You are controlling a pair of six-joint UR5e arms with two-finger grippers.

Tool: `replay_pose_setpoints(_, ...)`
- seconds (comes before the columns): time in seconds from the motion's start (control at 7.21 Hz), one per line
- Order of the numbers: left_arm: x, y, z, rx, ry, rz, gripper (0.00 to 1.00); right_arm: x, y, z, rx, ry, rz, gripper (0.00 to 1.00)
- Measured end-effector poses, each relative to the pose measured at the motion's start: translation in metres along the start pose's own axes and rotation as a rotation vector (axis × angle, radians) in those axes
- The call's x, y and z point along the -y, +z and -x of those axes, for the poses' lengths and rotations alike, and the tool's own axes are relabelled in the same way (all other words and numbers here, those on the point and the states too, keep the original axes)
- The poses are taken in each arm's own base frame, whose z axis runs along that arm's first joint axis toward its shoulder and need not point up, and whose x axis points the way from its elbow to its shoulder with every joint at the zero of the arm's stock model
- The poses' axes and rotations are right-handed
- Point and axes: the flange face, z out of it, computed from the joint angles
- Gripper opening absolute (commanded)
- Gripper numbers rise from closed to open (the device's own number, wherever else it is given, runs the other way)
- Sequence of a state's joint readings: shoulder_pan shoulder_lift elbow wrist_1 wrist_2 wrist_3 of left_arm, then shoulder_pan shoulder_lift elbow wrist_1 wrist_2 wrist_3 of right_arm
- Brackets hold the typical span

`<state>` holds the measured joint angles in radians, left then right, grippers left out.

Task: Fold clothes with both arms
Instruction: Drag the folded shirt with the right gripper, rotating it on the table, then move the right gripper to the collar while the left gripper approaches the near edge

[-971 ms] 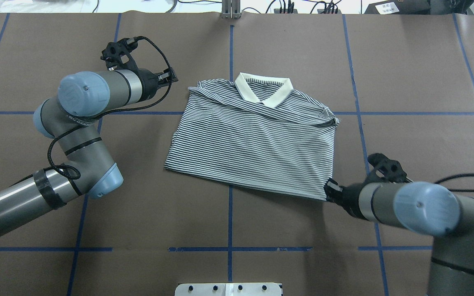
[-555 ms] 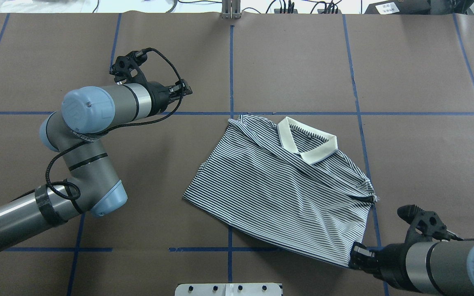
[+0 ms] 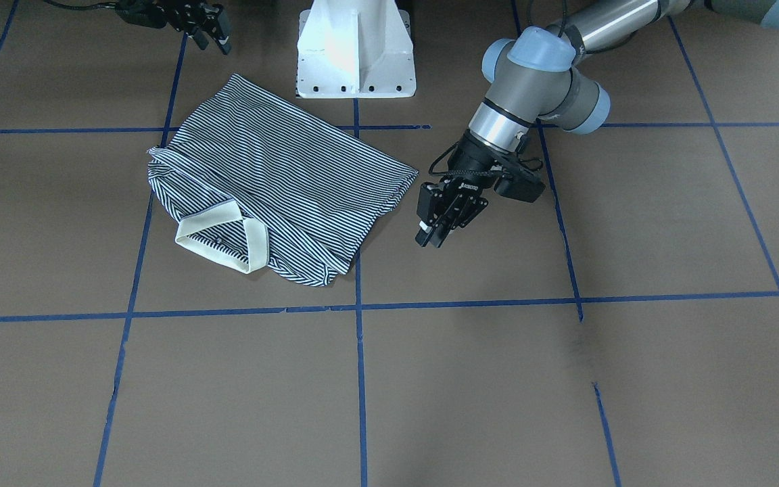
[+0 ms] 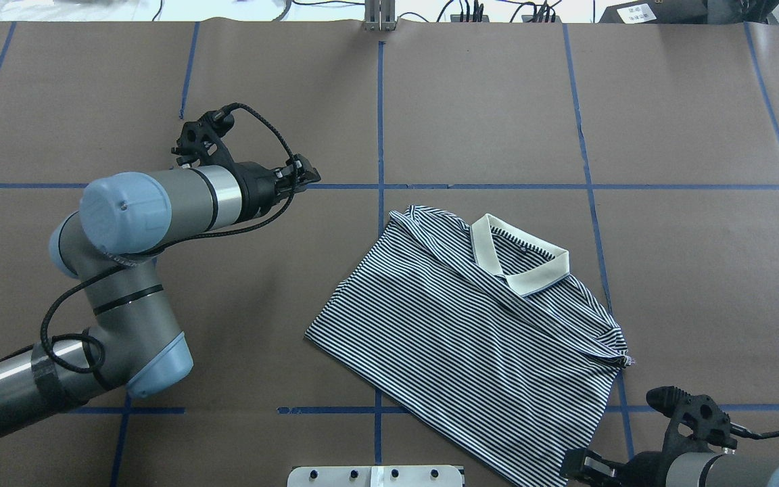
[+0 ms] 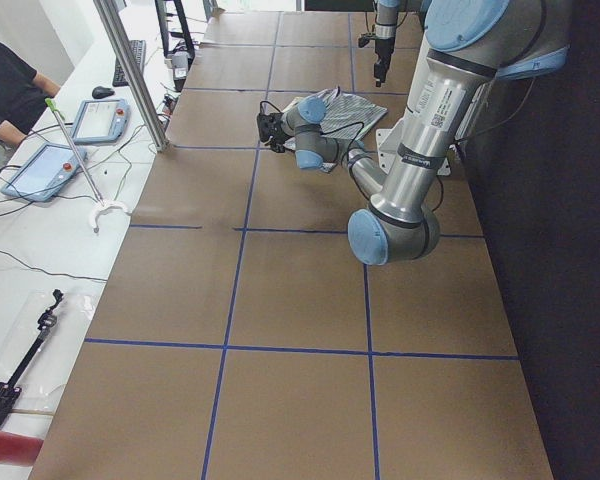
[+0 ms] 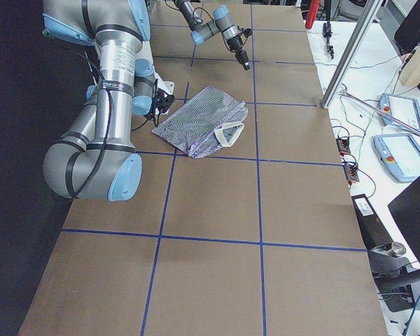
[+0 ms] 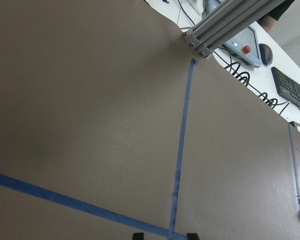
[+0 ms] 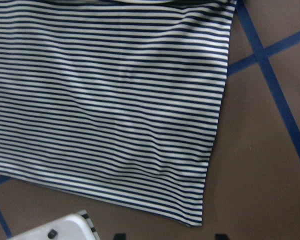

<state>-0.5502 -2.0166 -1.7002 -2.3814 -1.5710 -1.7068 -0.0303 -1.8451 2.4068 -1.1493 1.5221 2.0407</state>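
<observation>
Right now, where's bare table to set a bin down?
Whole operator-side half of the table, beyond the shirt and left gripper, is bare. Crowded: robot-side edge, where shirt hem, right gripper and pedestal cluster.

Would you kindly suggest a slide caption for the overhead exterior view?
Folded striped polo shirt on the taped table; left gripper clear of it, right gripper at its near corner.
</observation>
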Motion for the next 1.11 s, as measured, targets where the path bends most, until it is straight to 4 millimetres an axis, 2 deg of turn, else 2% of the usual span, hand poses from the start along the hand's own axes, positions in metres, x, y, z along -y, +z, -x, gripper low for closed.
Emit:
replay_pose_setpoints(0.14,-0.027,-0.017,0.007,0.026,-0.018,0.042,0.47,0.017,-0.001,0.010,0.048,0.017,-0.085,1.00)
replay_pose_setpoints(0.28,-0.061,-0.029,0.013,0.078,-0.039,0.083,0.50,0.043,-0.006,0.030,0.114,0.052,-0.173,1.00)
replay_pose_setpoints(0.56,-0.130,-0.030,0.028,0.227,-0.044,0.090,0.53,0.126,-0.011,0.080,0.164,0.097,-0.260,1.00)
replay_pose_setpoints(0.69,-0.152,-0.025,0.037,0.275,-0.028,0.093,0.54,0.156,-0.010,0.091,0.159,0.101,-0.273,1.00)
replay_pose_setpoints(0.83,-0.167,-0.020,0.044,0.303,-0.016,0.100,0.54,0.170,-0.010,0.099,0.160,0.102,-0.279,1.00)
replay_pose_setpoints(1.11,-0.177,-0.011,0.055,0.336,-0.003,0.102,0.54,0.177,-0.009,0.106,0.165,0.104,-0.280,1.00)
